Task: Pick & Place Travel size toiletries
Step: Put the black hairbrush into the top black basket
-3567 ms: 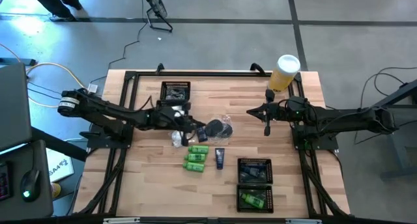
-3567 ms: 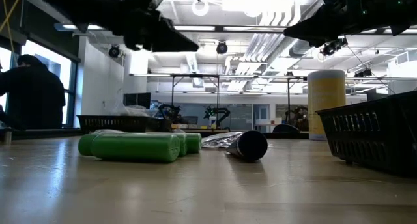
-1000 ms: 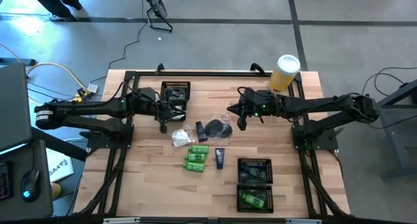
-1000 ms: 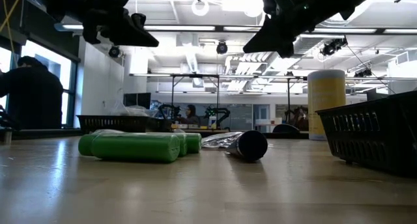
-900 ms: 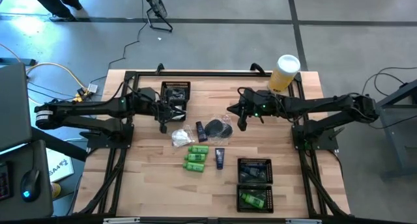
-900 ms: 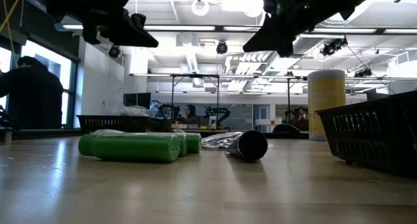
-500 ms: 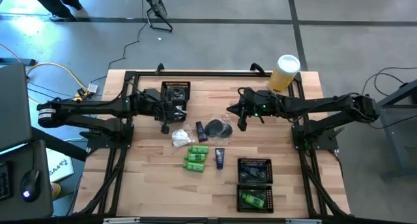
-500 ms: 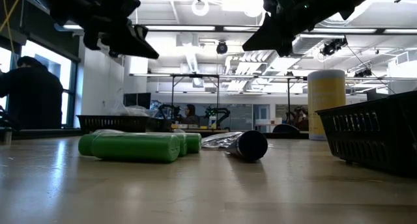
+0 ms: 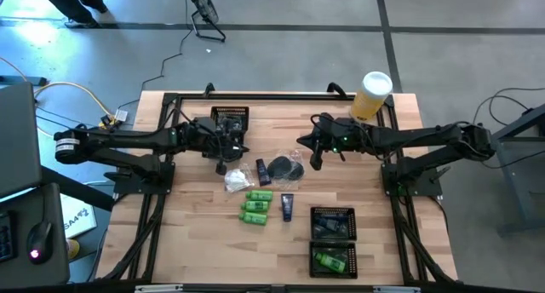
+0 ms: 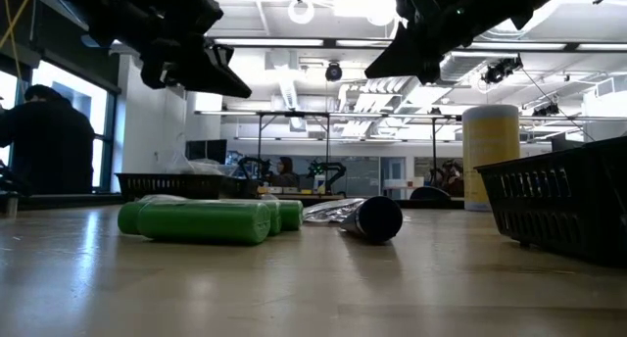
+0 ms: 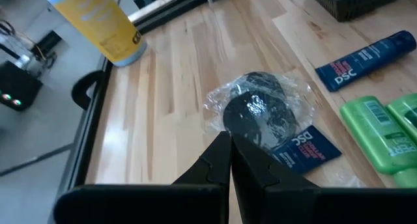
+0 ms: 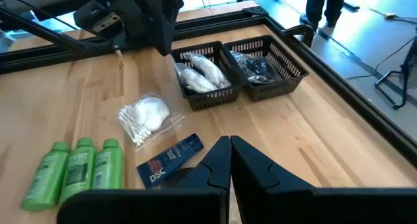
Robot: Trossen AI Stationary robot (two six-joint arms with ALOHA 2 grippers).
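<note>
Above mid-table, left gripper (image 9: 220, 167) and right gripper (image 9: 316, 163) (both closed, empty) flank the toiletries (image 9: 258, 206).

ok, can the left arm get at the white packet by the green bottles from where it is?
Probably yes. The left end effector hangs shut well above the white packet, nothing between them; the green bottles lie clear beside it. It must open first.

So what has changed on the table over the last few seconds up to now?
The left gripper, shut and empty, pulled back from the pile toward the far tray, then edged forward. The right gripper, shut, swung in beside the round cases. The green bottles and tubes stayed put.
</note>
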